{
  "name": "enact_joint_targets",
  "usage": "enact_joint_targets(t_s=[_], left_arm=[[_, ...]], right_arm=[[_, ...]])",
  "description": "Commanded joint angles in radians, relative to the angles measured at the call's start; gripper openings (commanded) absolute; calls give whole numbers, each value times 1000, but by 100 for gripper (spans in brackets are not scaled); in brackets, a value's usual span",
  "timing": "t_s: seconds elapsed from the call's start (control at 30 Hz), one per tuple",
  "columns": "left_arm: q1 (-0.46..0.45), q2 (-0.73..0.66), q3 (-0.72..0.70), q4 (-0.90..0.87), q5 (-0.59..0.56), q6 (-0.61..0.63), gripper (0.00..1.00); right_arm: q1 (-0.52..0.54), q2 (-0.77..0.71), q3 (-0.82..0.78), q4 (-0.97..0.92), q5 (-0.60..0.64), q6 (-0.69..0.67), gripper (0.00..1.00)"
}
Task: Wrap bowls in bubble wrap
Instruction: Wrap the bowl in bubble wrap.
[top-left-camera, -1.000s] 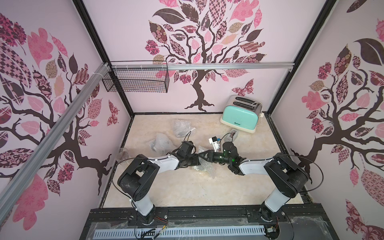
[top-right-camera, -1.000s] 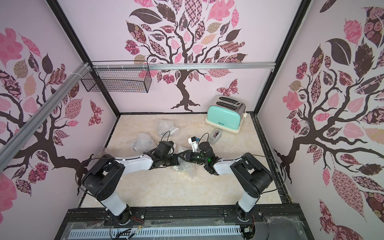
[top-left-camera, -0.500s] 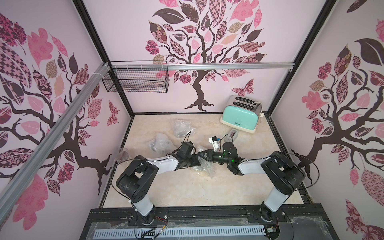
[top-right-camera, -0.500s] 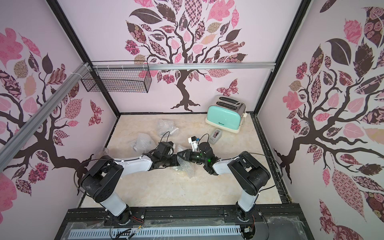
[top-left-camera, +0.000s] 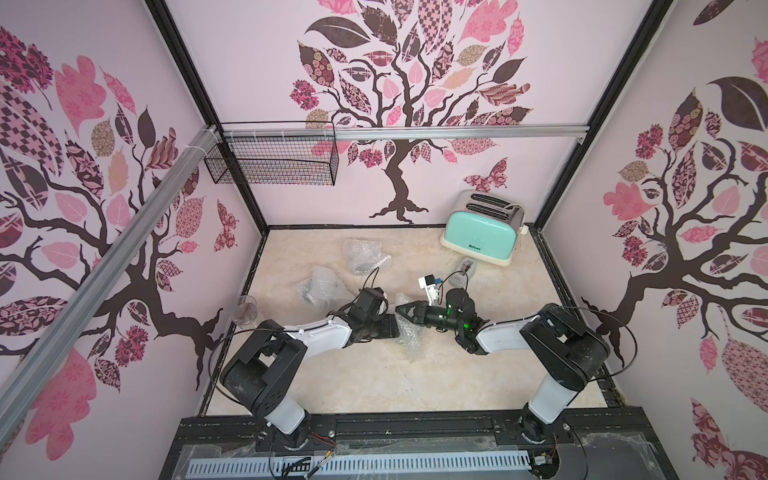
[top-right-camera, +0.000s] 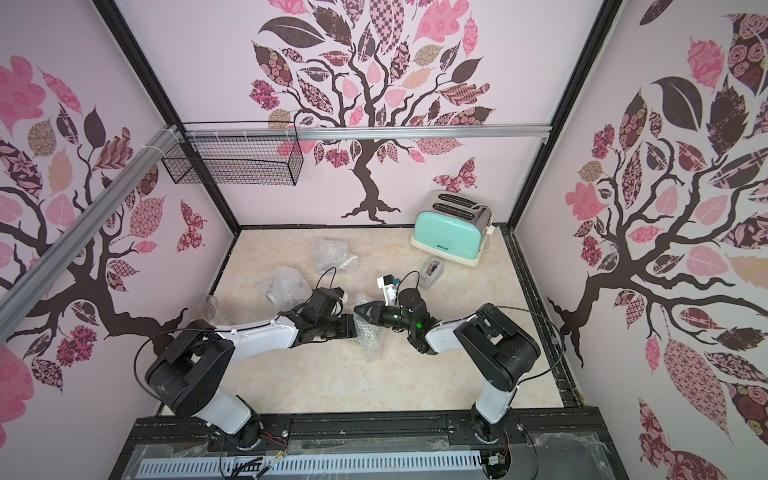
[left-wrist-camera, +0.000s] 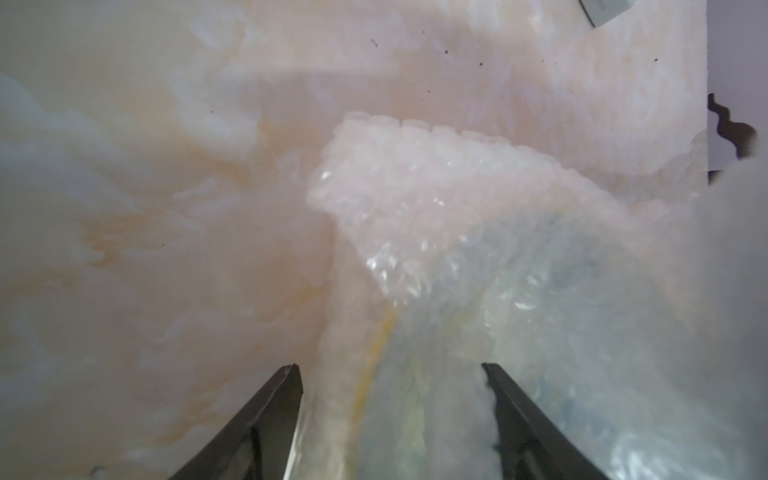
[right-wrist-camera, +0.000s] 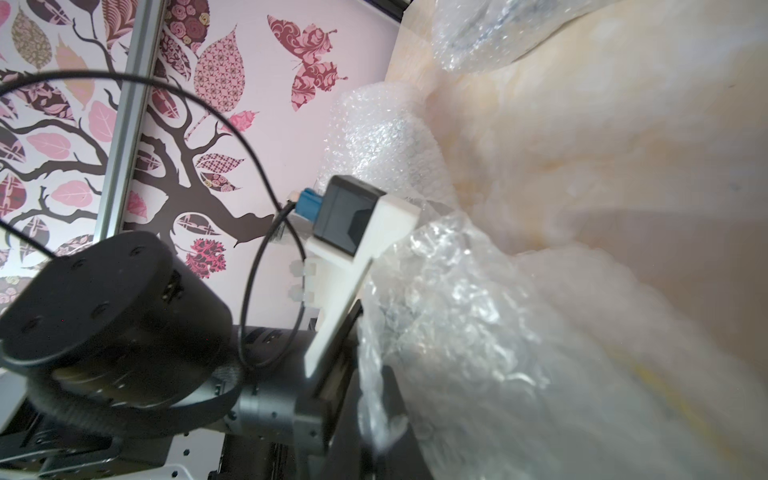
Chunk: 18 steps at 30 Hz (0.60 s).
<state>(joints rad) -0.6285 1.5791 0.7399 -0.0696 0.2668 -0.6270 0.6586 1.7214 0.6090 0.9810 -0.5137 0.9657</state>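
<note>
The left claw (left-wrist-camera: 390, 368) is seen spread, with the bubble wrap (left-wrist-camera: 415, 216) bundled over a bowl (left-wrist-camera: 419, 332) between its jaws on the desk (left-wrist-camera: 145, 208). The right claw (top-left-camera: 399, 309) is pressed together at the bundle's edge.

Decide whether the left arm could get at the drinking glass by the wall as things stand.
Probably yes: the glass stands on bare table beside that arm, nothing between. But the left gripper straddles the bubble wrap bundle, which it must leave first.

— Where do we see the wrap (top-left-camera: 409, 332)?
— In the middle, clear and crumpled over a bowl (left-wrist-camera: 376, 353); we catch yellow and faint blue through it.
— Any others?
— A shiny bundle (top-left-camera: 363, 254) at the back, and a second bundle (top-left-camera: 322, 286) nearer, to its left.
</note>
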Motion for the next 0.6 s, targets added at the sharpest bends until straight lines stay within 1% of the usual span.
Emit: enact_joint_targets(t_s=[0.0,0.13,0.27,0.4,0.57], left_arm=[[-5,-30,-8,37,41,15,68],[-5,-27,-7,41,49,18,66],[-5,-31,-14,53,63,19,68],[-4,-51,-26,64,74,20,72],[6,-80,-48,91,109,2,84]], right_arm=[[-2,32,-8,-13,53,-11,0],[-2,69,0,-7,62,-13,0],[-2,104,5,2,68,-19,0],[-3,127,4,28,57,-9,0],[-2,138,8,25,52,-9,0]])
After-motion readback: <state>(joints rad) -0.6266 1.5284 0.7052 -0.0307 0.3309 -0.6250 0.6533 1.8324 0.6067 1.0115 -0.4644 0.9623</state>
